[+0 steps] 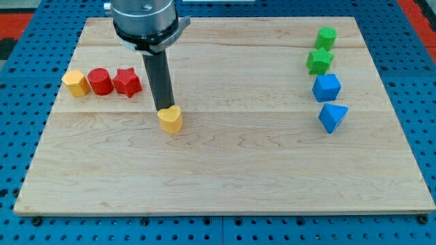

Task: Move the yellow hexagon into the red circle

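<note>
The yellow hexagon [75,83] sits at the view's left edge of the wooden board, touching the left side of the red circle [100,82]. A red star [127,82] stands right of the red circle, close against it. My tip [164,109] is the lower end of the dark rod, well to the right of these three blocks. It rests against the top edge of a yellow heart-shaped block [171,119] near the board's middle left.
At the view's right stand a green block [326,37], a green star [319,61], a blue cube-like block [326,87] and a blue triangle [332,116] in a column. The wooden board [225,170] lies on a blue pegboard.
</note>
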